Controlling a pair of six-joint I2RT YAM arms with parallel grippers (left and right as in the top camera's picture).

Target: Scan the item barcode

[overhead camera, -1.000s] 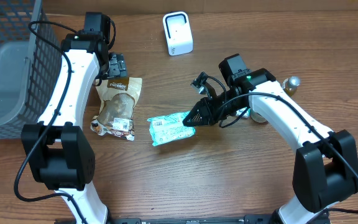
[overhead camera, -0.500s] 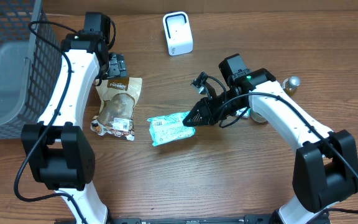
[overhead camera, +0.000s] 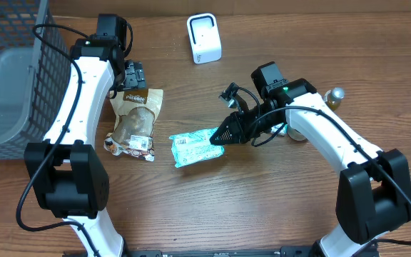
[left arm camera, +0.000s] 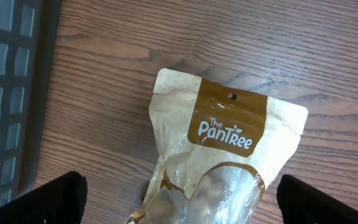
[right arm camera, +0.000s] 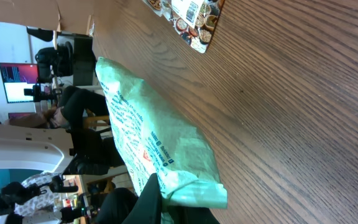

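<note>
Far at 9 o'clock: wire basket [overhead camera: 27,43] with a plain grey floor; nothing made out in it. Next, left hand [overhead camera: 134,74], released and spread wide, hovering over the top edge of a brown pouch [overhead camera: 138,114] flat on the tabletop [overhead camera: 212,207]. Toward centre: teal packet [overhead camera: 191,148], long axis roughly 9 to 3 o'clock, pinched at its 3 o'clock end by the clenched right hand [overhead camera: 222,135]; resting or just lifted, cannot tell. Nearer arm plainly the right. White scanner [overhead camera: 204,38] at 12 o'clock from the packet, well apart; likely calls for lifting and turning the barcode that way.
</note>
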